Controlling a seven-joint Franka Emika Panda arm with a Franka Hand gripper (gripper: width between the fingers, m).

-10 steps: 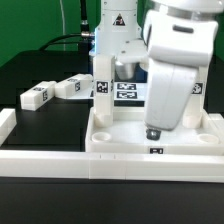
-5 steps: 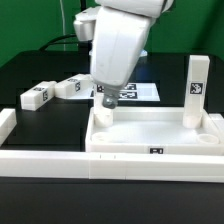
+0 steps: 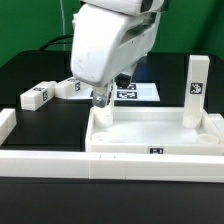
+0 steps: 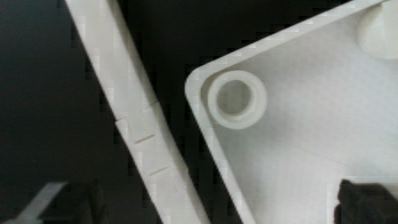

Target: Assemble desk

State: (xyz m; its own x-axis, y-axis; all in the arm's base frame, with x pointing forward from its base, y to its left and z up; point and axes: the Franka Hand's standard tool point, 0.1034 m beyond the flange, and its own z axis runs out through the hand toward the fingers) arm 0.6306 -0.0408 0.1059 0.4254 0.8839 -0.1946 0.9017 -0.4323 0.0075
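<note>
The arm is leaning in from above, and the gripper hangs low over the near corner of the tabletop, on the exterior view's left. The jaws stand wide apart with nothing between them. In the wrist view the dark fingertips sit at opposite edges of the picture. Below them is the rounded tabletop corner and its round corner recess, which looks bare. A long white strip runs beside that corner across a dark gap. From this angle it cannot be told whether the strip is rim or wall.

The tabletop lies flat on the black table, tray side up. Its near edge is a small gap away from the long low border wall that crosses the near side of the scene. Over on the exterior view's right, an upright leg block stands in the tabletop's far corner, its tag facing the camera.

Out on the exterior view's left, two more parts lie on their sides on the table, well apart from the tabletop. The left leg block is there, and the second lying leg block is just beside it and a little farther back. The marker board lies flat beyond the tabletop's far rim, partly hidden by the arm.
</note>
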